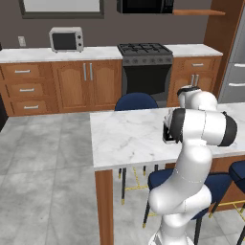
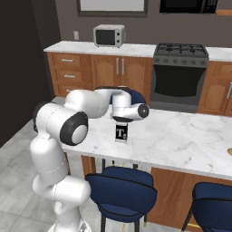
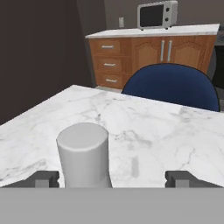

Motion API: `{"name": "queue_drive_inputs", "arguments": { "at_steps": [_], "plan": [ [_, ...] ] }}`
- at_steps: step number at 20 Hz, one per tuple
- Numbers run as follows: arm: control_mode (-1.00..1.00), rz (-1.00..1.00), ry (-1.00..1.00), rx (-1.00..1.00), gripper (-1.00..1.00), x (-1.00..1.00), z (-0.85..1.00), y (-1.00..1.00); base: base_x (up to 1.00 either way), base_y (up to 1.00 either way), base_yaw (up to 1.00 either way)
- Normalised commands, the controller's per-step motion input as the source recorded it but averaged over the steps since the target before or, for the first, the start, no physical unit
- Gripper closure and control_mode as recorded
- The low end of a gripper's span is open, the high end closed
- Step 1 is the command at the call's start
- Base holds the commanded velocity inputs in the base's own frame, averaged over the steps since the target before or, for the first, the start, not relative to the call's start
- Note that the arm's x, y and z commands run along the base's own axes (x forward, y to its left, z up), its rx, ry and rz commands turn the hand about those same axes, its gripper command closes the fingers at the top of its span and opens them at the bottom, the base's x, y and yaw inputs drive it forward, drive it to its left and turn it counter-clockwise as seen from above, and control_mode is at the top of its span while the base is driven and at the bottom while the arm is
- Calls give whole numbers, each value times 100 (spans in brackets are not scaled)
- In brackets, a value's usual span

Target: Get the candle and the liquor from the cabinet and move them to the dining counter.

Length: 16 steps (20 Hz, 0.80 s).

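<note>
The two-finger gripper [image 3: 113, 178] is seen with its 2 dark fingertips [image 3: 43, 178] standing well apart, 1 on each side of the pale slim neck of the small square-bodied liquor bottle [image 2: 121, 132], and neither is being pressed against it. The bottle, black-labelled with a white "T", is standing upright on the long white grey-veined marble dining counter [image 2: 190, 140], near its left end, just under the hand.

The release is judged to be the step in hand; it is being done well if the hand is lifted straight up along the neck, so that the bottle is not tipped by a fingertip.

A navy blue round-backed stool [image 3: 173, 85] is tucked in at the far side of the counter, and 2 more [image 2: 122, 190] at the near side. A grey microwave [image 1: 66, 39] is sitting on the far worktop. Nothing is standing in the way above the bottle.
</note>
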Motion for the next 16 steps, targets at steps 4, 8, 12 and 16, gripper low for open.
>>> {"name": "queue_drive_inputs", "arguments": {
  "at_steps": [4,8,12,16],
  "plan": [
    [-100,0,0,0,-100,-3,4,0,0,0,0],
    [-100,0,0,0,-100,-15,21,0,0,0,0],
    [-100,0,0,-3,-100,-23,25,0,0,0,0],
    [-100,0,1,-2,-100,-29,36,0,0,0,0]
  ]
}}
